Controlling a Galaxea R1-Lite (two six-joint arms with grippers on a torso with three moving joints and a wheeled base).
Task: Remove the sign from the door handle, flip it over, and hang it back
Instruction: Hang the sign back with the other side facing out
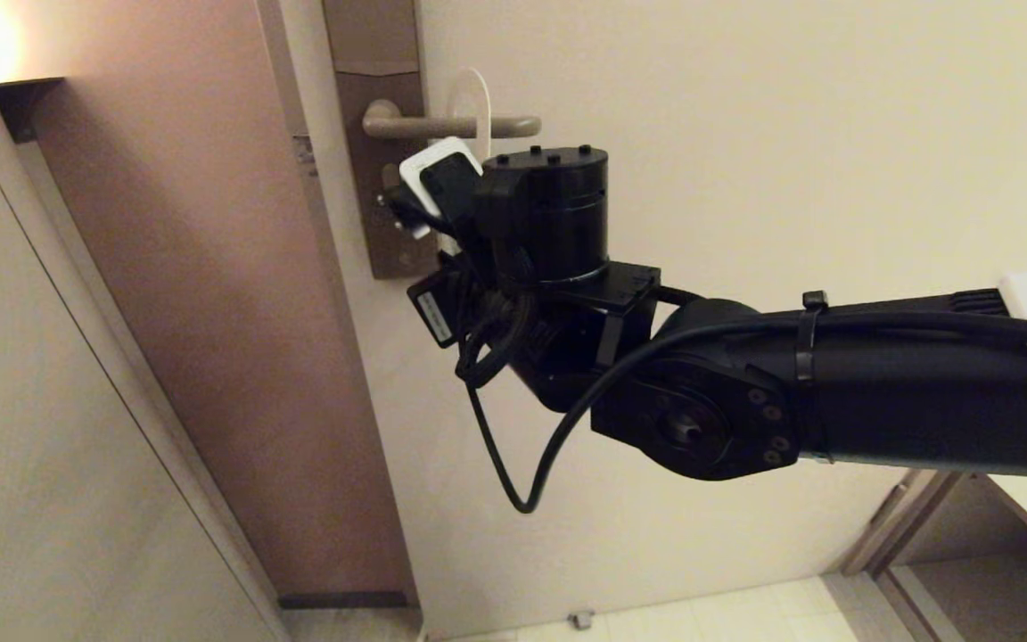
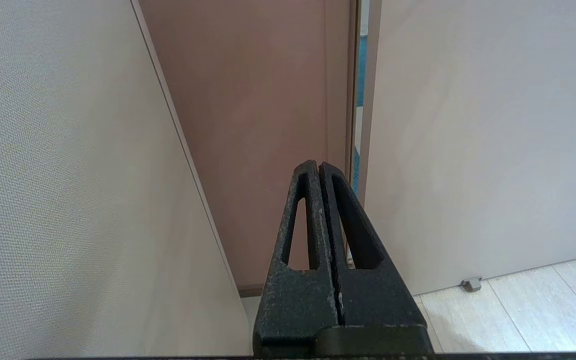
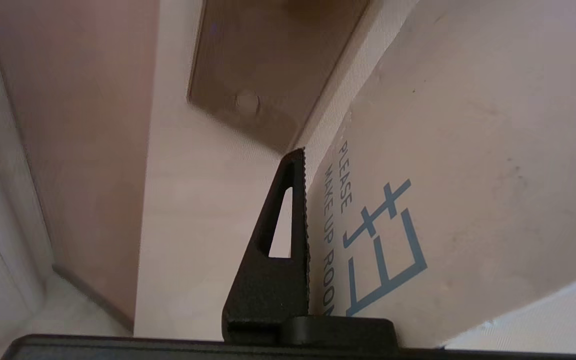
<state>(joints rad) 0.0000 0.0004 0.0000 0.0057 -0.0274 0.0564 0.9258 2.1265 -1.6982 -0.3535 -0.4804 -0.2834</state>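
**Sign gripped, not yet off the handle**

The right hand (image 3: pixel 304 210) grasps the sign (image 3: pixel 458 165) just below the door handle (image 1: pixel 451 126), its loop around the lever, "MAKE UP ROOM" side showing. Removal, flipping and rehanging appear to remain. The left hand (image 2: pixel 319 167) is clenched, empty, well below the handle.

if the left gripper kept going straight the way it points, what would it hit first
Likely the brown door-frame panel: the shut left gripper points at it, close to the gap beside the pale door, though depth is unclear.

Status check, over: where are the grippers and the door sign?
Right gripper shut on the sign, white side showing. Sign's loop on door handle. Left gripper shut, empty, parked low. No obstruction visible.
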